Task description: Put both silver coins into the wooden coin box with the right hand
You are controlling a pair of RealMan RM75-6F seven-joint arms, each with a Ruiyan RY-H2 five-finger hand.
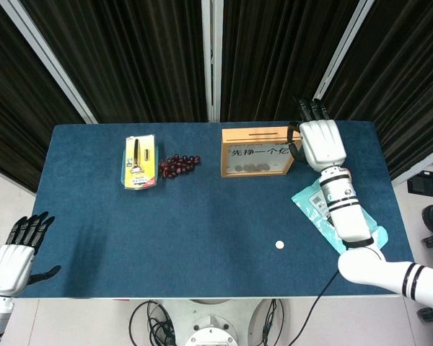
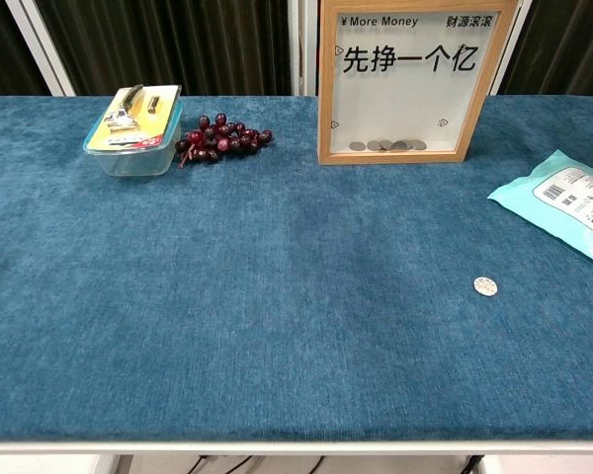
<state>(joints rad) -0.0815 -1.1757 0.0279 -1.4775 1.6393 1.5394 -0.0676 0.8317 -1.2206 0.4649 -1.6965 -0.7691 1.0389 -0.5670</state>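
My right hand is above the right top corner of the wooden coin box; its fingers point away from me, and I cannot tell if they pinch something. One silver coin lies on the blue table, near the teal wipes pack. My left hand hangs beside the table, fingers spread.

Wide bare stretch of counter across the middle and front, only the silver coin lying in it front-right. Back edge is crowded: wooden coin box upright at centre-right, right hand over its right end, grapes touching the clear container back-left. Teal packet blocks the right edge.
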